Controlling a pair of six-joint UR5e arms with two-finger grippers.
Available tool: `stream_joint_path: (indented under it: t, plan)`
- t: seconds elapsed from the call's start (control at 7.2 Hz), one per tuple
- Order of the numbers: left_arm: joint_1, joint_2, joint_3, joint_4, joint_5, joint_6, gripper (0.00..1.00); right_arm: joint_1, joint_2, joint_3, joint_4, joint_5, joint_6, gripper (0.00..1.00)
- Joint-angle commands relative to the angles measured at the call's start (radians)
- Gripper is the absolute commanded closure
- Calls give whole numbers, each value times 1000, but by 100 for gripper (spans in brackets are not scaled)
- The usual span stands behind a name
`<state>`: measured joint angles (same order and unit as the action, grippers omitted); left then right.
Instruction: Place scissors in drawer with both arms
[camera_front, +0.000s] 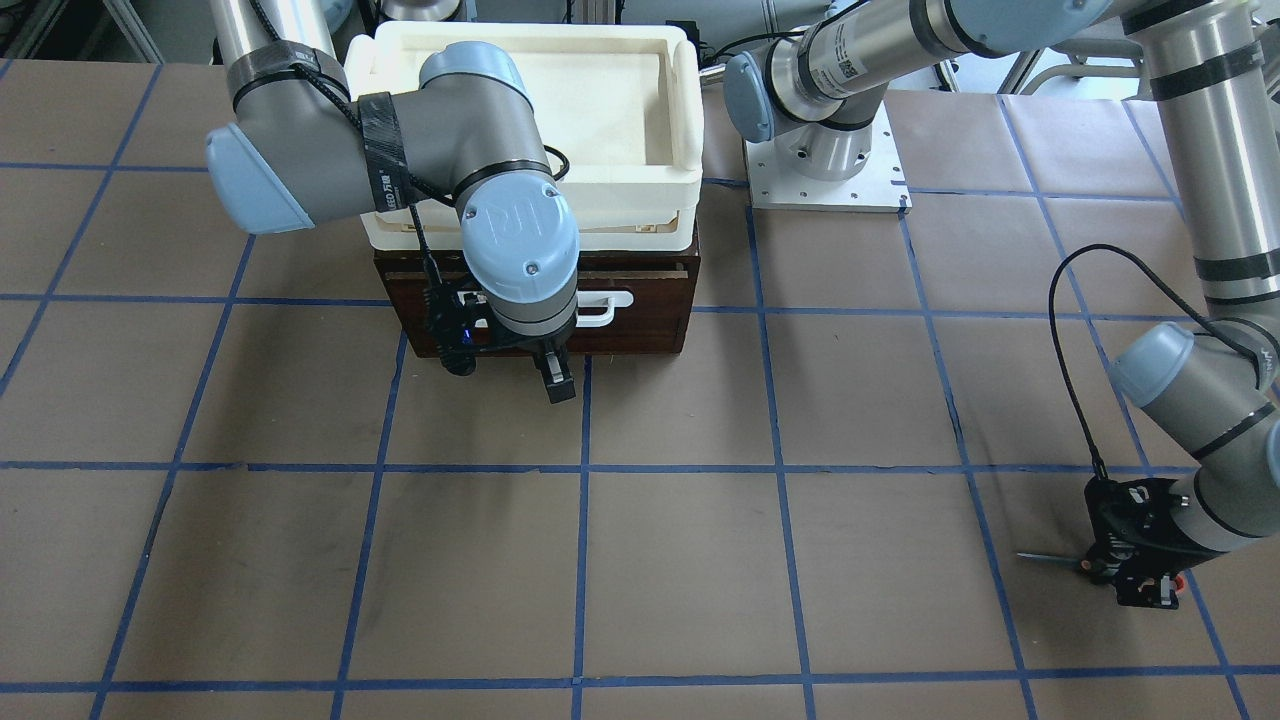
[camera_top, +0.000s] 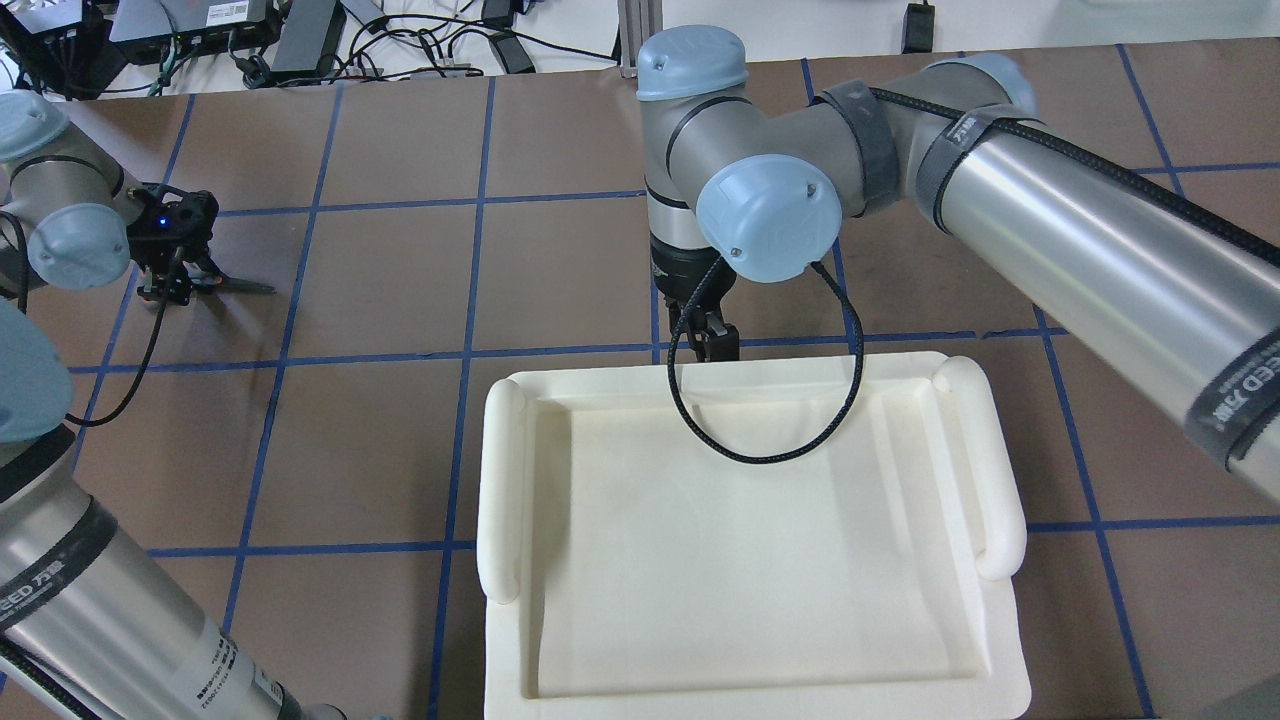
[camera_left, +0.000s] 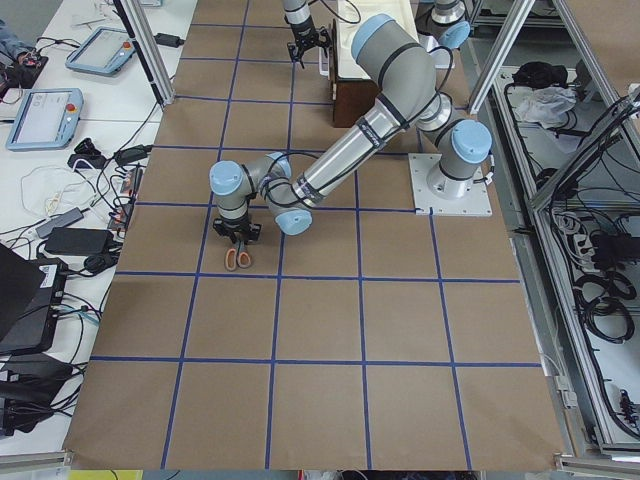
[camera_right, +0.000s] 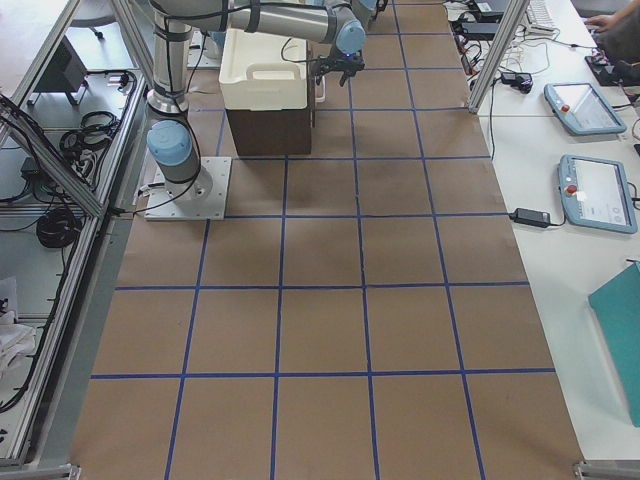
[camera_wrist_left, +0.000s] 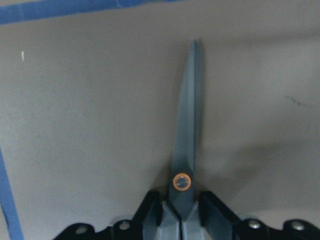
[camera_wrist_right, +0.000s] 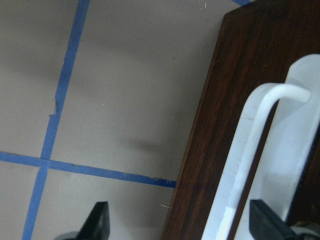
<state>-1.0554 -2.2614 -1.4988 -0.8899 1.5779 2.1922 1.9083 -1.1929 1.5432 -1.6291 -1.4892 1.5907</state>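
Observation:
The scissors (camera_wrist_left: 186, 145) lie low over the brown paper, their dark blade pointing away from my left gripper (camera_wrist_left: 182, 220), which is closing on them just behind the orange pivot. In the front view the blade (camera_front: 1048, 558) sticks out of the left gripper (camera_front: 1148, 588). The dark brown drawer (camera_front: 620, 335) looks closed, with its white bar handle (camera_front: 608, 310) facing out. My right gripper (camera_front: 556, 384) hangs in front of the drawer. In the right wrist view it (camera_wrist_right: 182, 222) is open, with the handle (camera_wrist_right: 250, 145) between its fingertips (camera_wrist_right: 100, 220).
A cream-white plastic tray (camera_front: 680, 120) sits on top of the drawer box and hides it in the overhead view (camera_top: 505, 480). The left arm's white base plate (camera_front: 825, 180) stands beside the box. The table is brown paper with a blue tape grid.

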Motion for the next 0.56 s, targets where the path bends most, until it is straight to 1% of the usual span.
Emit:
stream_joint_path:
  t: [0.0, 0.42]
  plan:
    - [0, 6, 0, 0, 1, -3, 93, 0, 10, 0, 0, 1, 0, 0]
    - [0, 23, 0, 0, -7, -14, 95, 0, 26, 0, -2, -2, 0, 0]
